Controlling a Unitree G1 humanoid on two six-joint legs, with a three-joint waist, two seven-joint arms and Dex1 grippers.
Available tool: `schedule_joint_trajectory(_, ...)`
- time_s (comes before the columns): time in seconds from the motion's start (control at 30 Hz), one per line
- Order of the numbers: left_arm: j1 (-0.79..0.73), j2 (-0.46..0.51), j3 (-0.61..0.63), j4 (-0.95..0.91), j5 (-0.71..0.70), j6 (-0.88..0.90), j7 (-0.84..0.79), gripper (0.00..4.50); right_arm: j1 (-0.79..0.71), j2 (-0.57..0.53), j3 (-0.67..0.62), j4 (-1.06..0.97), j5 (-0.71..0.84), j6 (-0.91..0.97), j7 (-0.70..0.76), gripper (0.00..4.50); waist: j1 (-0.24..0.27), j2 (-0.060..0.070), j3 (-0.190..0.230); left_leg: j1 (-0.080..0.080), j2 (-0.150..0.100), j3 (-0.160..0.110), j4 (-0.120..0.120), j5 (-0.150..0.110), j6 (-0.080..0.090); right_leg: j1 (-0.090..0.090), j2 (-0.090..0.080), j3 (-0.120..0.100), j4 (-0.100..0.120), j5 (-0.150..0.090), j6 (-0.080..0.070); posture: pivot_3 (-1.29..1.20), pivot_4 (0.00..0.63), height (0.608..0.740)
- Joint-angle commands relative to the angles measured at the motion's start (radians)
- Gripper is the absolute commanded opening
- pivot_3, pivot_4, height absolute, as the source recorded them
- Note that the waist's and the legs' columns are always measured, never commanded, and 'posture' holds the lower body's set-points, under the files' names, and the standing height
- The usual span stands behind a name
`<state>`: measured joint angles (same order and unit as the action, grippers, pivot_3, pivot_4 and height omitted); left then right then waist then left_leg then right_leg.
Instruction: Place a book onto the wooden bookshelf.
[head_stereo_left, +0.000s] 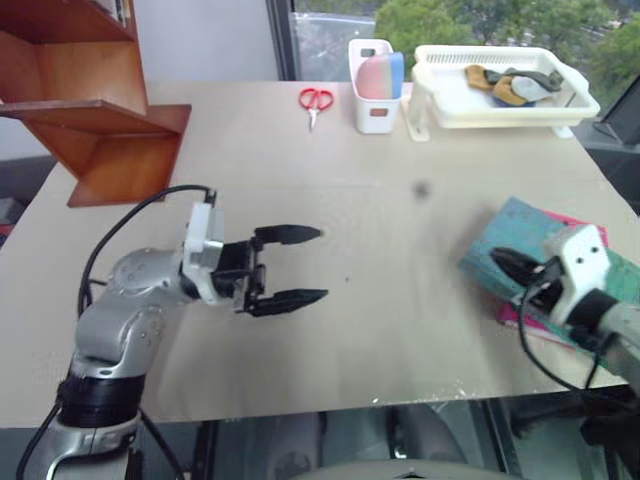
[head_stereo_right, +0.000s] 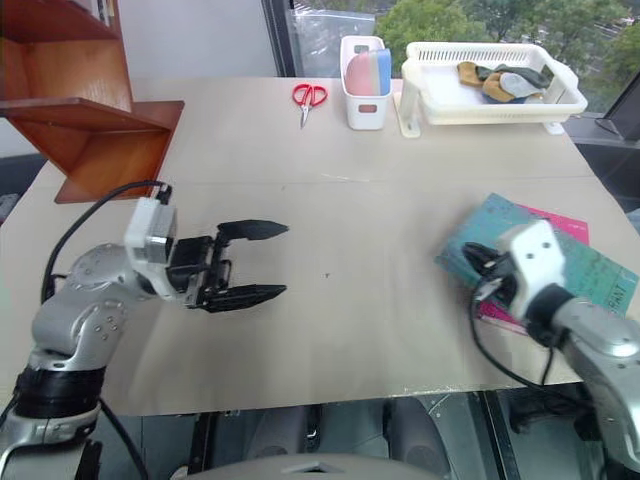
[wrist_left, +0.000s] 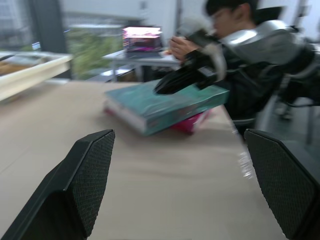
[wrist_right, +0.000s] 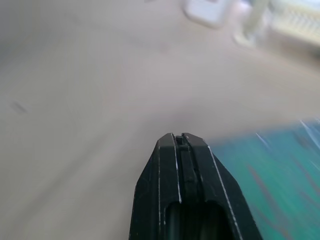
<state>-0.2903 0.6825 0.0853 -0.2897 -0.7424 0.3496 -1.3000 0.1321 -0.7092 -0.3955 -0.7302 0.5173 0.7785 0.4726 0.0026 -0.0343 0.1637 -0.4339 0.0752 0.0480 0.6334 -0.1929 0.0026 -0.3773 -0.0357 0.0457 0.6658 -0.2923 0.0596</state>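
Note:
The teal-green book (head_stereo_left: 532, 228) lies flat at the table's right edge, on top of a thinner pink book (head_stereo_left: 520, 318). My right gripper (head_stereo_left: 498, 259) is shut, with nothing between its fingers. Its tip hovers over the teal cover's near-left corner, and I cannot tell whether it touches. The left wrist view shows that tip (wrist_left: 172, 82) above the book (wrist_left: 150, 105). My left gripper (head_stereo_left: 322, 264) stands open and empty over the bare table on the left, pointing right towards the book, well apart from it. The wooden bookshelf (head_stereo_left: 100, 120) stands at the table's far left corner.
Red scissors (head_stereo_left: 316, 100), a white container (head_stereo_left: 375, 95) and a white basket (head_stereo_left: 500, 100) holding small items line the far edge. A seated person (wrist_left: 225, 15) is beyond the table's right side. The table's edge (head_stereo_left: 560, 385) is close to the books.

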Motion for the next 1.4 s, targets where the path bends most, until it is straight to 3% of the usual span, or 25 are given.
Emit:
schedule_joint_trajectory(0.03,-0.045,-0.014,-0.030,0.006,-0.021,0.005,-0.040,4.50,0.032,-0.053,-0.127,-0.001,-0.003,0.013,0.028,0.05,-0.004,0.001,0.000,0.000,0.000,0.000,0.000,0.000,0.000,0.000,0.001,0.000,0.000,0.000,0.000,0.00,0.150,0.740)
schedule_joint_trajectory(0.23,-0.093,-0.041,-0.075,0.082,0.018,-0.031,-0.111,4.50,0.168,-0.129,-0.268,0.088,-0.108,0.030,0.046,0.05,-0.008,0.002,-0.001,0.000,0.000,0.000,0.000,0.000,0.000,0.000,0.001,0.001,0.001,0.000,0.000,0.00,0.150,0.740)
schedule_joint_trajectory(0.5,-0.052,-0.018,-0.045,0.175,0.039,-0.096,-0.205,4.50,0.340,-0.148,-0.472,0.057,-0.092,0.090,0.189,0.05,-0.013,0.006,-0.003,0.001,0.000,0.000,0.000,0.000,0.000,0.000,0.001,0.001,0.001,0.000,0.000,0.00,0.150,0.740)
schedule_joint_trajectory(0.6,-0.044,-0.022,-0.052,0.201,0.057,-0.117,-0.217,4.50,0.453,-0.159,-0.540,0.102,-0.167,0.072,0.234,0.05,-0.010,0.006,-0.004,0.000,0.000,0.000,0.000,0.000,0.000,0.000,0.001,0.001,0.000,0.000,0.000,0.00,0.150,0.740)
schedule_joint_trajectory(0.8,-0.040,-0.019,-0.053,0.213,0.057,-0.113,-0.227,4.50,0.551,-0.108,-0.510,0.012,-0.143,0.140,0.272,0.05,-0.012,0.008,-0.005,0.001,0.000,0.000,0.000,0.000,0.000,0.000,0.001,0.001,0.000,0.000,0.000,0.00,0.150,0.740)
schedule_joint_trajectory(1.3,-0.051,-0.050,-0.054,0.232,0.091,-0.135,-0.208,4.50,0.466,-0.095,-0.374,-0.072,-0.080,0.244,0.249,0.05,-0.014,0.010,-0.007,0.001,0.000,0.000,0.000,0.000,0.000,0.000,0.001,0.001,0.000,0.000,0.000,0.00,0.150,0.740)
schedule_joint_trajectory(1.4,-0.045,-0.049,-0.052,0.222,0.095,-0.132,-0.197,4.50,0.492,-0.116,-0.449,-0.065,-0.066,0.256,0.303,0.05,-0.013,0.010,-0.007,0.001,0.000,0.000,0.000,0.000,0.000,0.000,0.001,0.001,0.000,0.000,0.000,0.00,0.150,0.740)
